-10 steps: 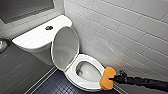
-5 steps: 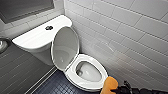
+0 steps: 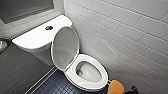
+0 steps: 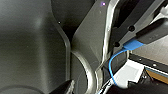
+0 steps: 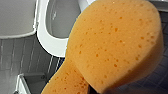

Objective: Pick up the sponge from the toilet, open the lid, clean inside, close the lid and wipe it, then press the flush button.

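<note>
The right gripper is pinched on the orange, peanut-shaped foam sponge, gripping it by its narrow waist, judging from the right wrist view. The two broad ends jut out to either side of the gripper. The sponge hangs over the dark small-tiled floor, just beside the front rim of the white glossy ceramic toilet and not over the bowl. From the gripper the open bowl lies forward and to the left, and the sponge's long axis runs across that way, so I judge the right arm to be the one placed for cleaning inside. Past the bowl, the white oval plastic lid stands raised, leaning back towards the tank. Farthest off, the small dark round flush button sits mid-tank-top, well apart from the sponge. The left gripper is spread wide.
</note>
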Robot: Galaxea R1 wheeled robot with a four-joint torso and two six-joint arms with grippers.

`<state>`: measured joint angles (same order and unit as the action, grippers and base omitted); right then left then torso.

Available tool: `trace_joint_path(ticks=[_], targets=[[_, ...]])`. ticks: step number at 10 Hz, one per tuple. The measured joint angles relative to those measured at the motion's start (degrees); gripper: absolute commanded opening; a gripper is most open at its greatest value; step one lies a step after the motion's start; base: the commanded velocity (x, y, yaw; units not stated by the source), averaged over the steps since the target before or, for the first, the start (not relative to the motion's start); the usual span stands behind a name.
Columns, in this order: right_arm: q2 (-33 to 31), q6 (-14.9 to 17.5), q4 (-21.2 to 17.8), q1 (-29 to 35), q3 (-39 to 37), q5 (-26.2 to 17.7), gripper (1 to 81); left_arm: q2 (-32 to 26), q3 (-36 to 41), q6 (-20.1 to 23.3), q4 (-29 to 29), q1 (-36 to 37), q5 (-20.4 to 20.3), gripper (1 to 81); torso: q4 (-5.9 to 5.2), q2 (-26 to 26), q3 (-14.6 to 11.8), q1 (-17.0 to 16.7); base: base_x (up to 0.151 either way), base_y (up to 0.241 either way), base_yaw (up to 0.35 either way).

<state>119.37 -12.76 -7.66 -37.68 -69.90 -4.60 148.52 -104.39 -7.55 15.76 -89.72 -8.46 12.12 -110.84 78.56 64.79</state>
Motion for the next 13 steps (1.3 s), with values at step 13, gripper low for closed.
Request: trace_joint_path(ticks=[13], targets=[[18.29,-3.00,0.02,16.04,-12.68,-7.00,1.0,0.21,0.00,0.00,0.05,0.74,0.09,81.1,-11.91,0.00,0.00,0.00,0.000,0.000,0.000]])
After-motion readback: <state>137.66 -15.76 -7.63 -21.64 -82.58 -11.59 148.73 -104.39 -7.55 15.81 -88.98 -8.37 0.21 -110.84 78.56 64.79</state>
